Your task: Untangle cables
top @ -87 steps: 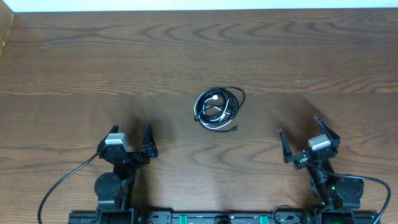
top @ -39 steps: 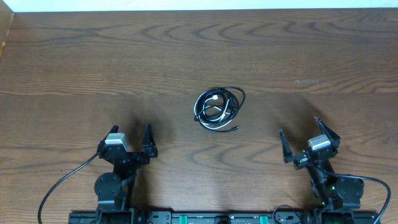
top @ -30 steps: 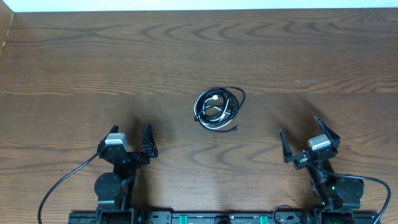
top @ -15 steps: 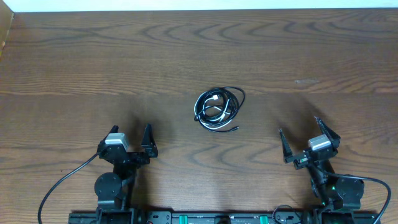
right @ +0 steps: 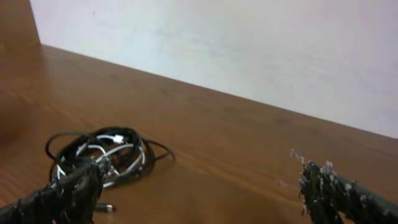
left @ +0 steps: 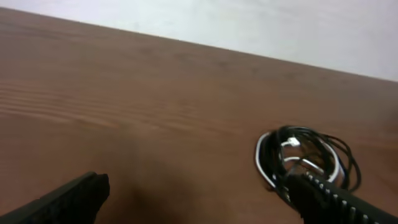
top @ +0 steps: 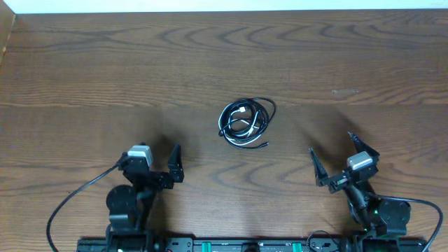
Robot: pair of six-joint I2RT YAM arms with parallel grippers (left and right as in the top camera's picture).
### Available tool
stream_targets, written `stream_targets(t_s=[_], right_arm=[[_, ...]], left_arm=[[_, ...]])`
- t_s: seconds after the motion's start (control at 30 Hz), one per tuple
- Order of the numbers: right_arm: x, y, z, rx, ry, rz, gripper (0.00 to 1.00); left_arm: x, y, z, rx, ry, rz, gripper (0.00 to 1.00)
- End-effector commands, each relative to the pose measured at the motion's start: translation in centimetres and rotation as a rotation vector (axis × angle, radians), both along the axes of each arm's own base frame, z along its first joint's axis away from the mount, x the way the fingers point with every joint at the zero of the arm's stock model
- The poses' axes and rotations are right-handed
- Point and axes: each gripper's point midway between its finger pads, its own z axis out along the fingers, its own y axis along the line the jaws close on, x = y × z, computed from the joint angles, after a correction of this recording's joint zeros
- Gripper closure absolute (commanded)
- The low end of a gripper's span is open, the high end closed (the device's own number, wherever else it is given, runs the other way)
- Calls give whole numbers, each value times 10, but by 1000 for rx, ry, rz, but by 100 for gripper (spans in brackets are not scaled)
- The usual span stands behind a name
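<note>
The cables (top: 245, 122) lie in one tangled coil at the middle of the wooden table: black cords wound with one white cord, and a plug end sticking out at the lower right. The coil also shows in the left wrist view (left: 305, 163) and in the right wrist view (right: 102, 155). My left gripper (top: 152, 164) is open and empty, near the front edge, well to the left of the coil. My right gripper (top: 338, 158) is open and empty, near the front edge, well to the right of the coil. Neither gripper touches the cables.
The wooden table (top: 224, 63) runs back to a white wall (right: 249, 50). A thick black arm cable (top: 70, 210) loops off the left arm's wrist at the front left edge.
My left gripper has shifted to the right and a little forward, turning toward the coil. My right gripper has shifted slightly to the left. The cables have not moved.
</note>
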Motion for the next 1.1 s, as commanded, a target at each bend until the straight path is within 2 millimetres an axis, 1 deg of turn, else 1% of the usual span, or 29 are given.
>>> stream_targets(t_s=[0.0, 0.17, 0.3, 0.47, 0.53, 0.6, 0.73, 0.83, 0.9, 0.97, 1.03, 1.07], right_arm=[[-4, 4, 31, 30, -34, 23, 1], [-1, 7, 55, 30, -8, 43, 1], [6, 13, 72, 34, 52, 79, 1], [22, 20, 89, 47, 174, 129, 1], [28, 23, 95, 54, 225, 149, 1], [34, 26, 100, 62, 278, 167, 1], [44, 27, 105, 79, 417, 178, 1], [48, 28, 103, 90, 534, 179, 1], [48, 31, 103, 100, 600, 203, 1], [48, 36, 105, 106, 648, 239, 1], [50, 41, 107, 123, 663, 274, 1], [49, 42, 107, 127, 666, 284, 1]], left_arm=[[4, -13, 41, 20, -19, -92, 2], [16, -14, 67, 11, 128, -99, 2], [26, -17, 93, 18, 232, -124, 2], [36, -33, 131, 82, 301, -218, 2], [41, -41, 142, 94, 333, -254, 2], [45, -51, 149, 100, 373, -287, 2], [52, -70, 151, 109, 478, -350, 2], [57, -85, 145, 117, 553, -398, 2], [61, -96, 141, 121, 565, -431, 2], [65, -104, 135, 128, 576, -450, 2], [70, -112, 129, 119, 586, -473, 2], [70, -113, 128, 116, 591, -476, 2]])
